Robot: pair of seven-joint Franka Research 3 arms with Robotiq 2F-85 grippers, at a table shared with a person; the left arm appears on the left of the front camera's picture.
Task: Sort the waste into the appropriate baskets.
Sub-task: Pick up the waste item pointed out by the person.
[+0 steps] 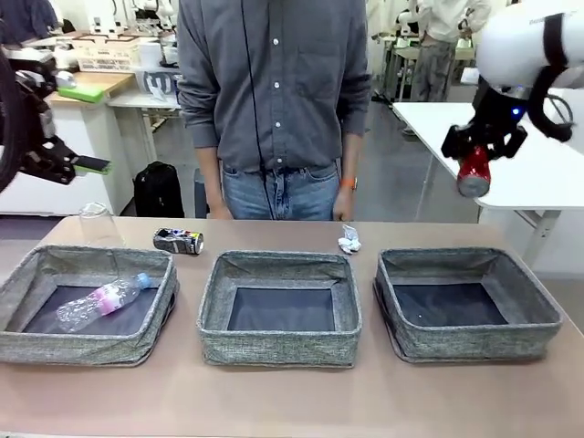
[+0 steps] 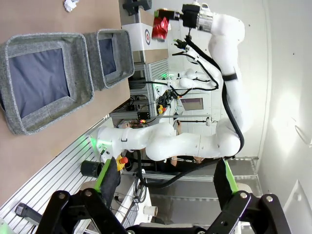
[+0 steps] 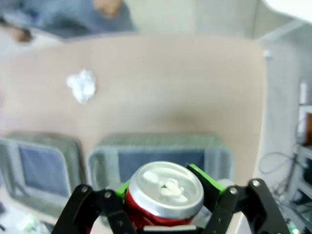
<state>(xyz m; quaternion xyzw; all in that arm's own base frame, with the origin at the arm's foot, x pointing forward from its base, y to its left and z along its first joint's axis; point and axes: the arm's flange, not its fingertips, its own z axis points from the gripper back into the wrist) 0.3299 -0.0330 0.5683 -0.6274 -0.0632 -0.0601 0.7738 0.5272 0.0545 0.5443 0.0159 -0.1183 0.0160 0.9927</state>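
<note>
My right gripper hangs high above the right basket, shut on a crushed red can. In the right wrist view the can sits between the green pads, over that basket. A clear plastic bottle with a pink label lies in the left basket. The middle basket holds nothing. Behind the baskets stand a clear plastic cup, a dark printed can and a crumpled paper wad. My left gripper is raised at the far left, open.
A person stands at the table's far edge, behind the middle basket, arms at the sides. A strip of bare tabletop runs in front of the baskets. A white table stands to the right, behind my right arm.
</note>
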